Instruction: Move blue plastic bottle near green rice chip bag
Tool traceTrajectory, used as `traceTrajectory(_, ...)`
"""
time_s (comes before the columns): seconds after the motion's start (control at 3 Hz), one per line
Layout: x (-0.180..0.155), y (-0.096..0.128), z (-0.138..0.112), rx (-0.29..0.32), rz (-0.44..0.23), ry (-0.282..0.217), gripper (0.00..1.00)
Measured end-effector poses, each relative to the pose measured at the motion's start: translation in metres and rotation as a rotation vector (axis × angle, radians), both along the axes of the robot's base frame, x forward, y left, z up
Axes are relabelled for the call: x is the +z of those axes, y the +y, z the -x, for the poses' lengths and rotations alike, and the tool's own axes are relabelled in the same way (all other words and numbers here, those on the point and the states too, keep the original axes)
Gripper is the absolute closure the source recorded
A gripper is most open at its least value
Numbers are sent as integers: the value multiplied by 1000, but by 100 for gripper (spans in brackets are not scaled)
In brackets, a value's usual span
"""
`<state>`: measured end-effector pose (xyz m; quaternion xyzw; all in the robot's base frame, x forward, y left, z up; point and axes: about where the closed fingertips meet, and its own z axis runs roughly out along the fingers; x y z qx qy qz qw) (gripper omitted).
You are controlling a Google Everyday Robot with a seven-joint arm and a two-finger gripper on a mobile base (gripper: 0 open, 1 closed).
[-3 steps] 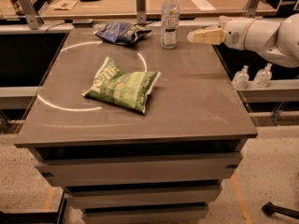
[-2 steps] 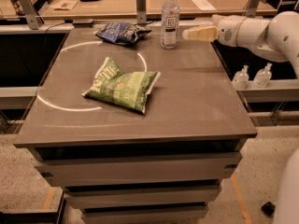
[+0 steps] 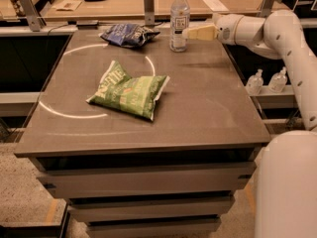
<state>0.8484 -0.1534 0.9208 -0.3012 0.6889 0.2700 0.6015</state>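
Observation:
The blue plastic bottle (image 3: pixel 179 20) stands upright at the back of the grey table (image 3: pixel 208 98), clear with a white cap and a pale label. The green rice chip bag (image 3: pixel 130 89) lies flat near the table's middle, in front and to the left of the bottle. My gripper (image 3: pixel 189 33) reaches in from the right on the white arm, its pale fingers (image 3: pixel 200 32) level with the bottle's lower half and its tips right at the bottle's right side.
A dark blue chip bag (image 3: pixel 130 34) lies at the back, left of the bottle. Two small clear pump bottles (image 3: pixel 267 80) stand on a ledge right of the table. A wooden counter (image 3: pixel 124 4) runs behind. My white base (image 3: pixel 287 187) fills the lower right.
My gripper has moved left along the back of the table, from well right of the bottle to right beside it. The bottle and bags have not moved.

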Motion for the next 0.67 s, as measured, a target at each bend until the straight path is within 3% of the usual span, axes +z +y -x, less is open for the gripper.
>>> traceTrajectory(0.67,-21,12,-24,-3,32,33,0)
